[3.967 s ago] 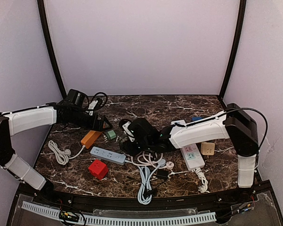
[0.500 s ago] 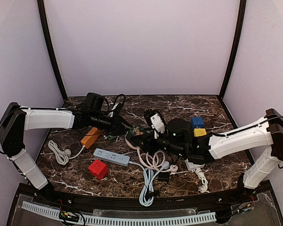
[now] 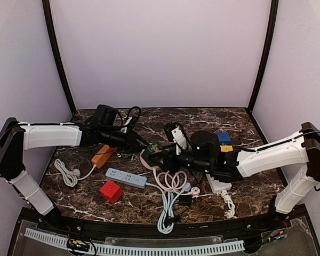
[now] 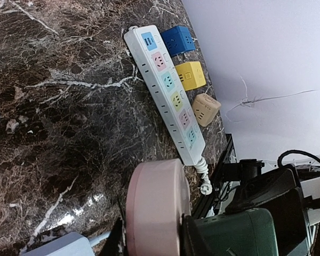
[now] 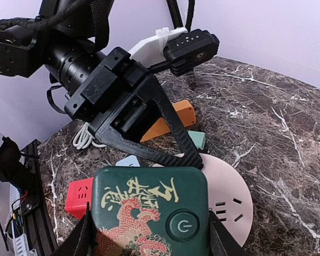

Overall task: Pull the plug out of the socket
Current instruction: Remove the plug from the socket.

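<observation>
The socket is a round pink disc point(image 4: 159, 208), held off the table, with my left gripper point(image 4: 153, 237) shut on its rim. The plug point(image 5: 149, 213) is a dark green block with a dragon print and a power button. It sits flat against the socket's point(image 5: 232, 194) face, and I see no gap between them. My right gripper point(image 5: 149, 242) is shut on the plug's two sides. From above, the left gripper point(image 3: 141, 146), the socket point(image 3: 147, 158), the plug point(image 3: 159, 152) and the right gripper point(image 3: 168, 157) meet at mid-table.
A white power strip point(image 4: 168, 85) lies far right beside blue point(image 4: 177, 38), yellow point(image 4: 191, 74) and beige point(image 4: 205, 109) cube sockets. An orange strip point(image 3: 103, 155), a grey-blue strip point(image 3: 125, 177), a red cube point(image 3: 111, 191) and coiled cables point(image 3: 170, 184) lie below the grippers.
Four seconds ago the grippers were apart, the left one over the orange strip. Both have since met at mid-table. In the last half second the right gripper edged right.
</observation>
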{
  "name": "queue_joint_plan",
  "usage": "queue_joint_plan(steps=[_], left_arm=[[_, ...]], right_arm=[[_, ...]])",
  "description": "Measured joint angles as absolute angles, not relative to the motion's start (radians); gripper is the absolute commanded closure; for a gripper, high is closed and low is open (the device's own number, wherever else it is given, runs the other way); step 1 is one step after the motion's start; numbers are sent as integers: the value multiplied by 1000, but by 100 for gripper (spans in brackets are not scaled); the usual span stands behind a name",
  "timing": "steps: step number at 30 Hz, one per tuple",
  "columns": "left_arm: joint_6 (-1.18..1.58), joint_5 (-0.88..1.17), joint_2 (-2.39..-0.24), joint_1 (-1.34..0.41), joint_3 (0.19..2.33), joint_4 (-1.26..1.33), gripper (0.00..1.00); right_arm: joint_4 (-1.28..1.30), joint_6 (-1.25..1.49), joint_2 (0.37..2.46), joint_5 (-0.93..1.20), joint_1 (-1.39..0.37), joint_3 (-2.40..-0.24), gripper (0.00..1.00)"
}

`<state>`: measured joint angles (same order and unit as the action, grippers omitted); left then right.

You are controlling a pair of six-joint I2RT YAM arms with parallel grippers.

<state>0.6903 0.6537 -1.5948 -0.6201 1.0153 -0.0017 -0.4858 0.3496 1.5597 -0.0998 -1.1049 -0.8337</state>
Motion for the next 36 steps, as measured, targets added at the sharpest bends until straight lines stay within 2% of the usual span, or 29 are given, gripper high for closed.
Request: queue_joint_plan(steps=[12, 20, 36], left_arm=[[621, 646, -1593, -618, 1040, -55, 99], [581, 652, -1593, -614, 1047, -58, 99], [424, 637, -1584, -611, 1034, -35, 99]], right_arm=[[-388, 194, 1577, -226, -1174, -902, 100], [-357, 192, 1581, -264, -1185, -920, 100], [-315, 370, 1581, -101, -1114, -929, 100]])
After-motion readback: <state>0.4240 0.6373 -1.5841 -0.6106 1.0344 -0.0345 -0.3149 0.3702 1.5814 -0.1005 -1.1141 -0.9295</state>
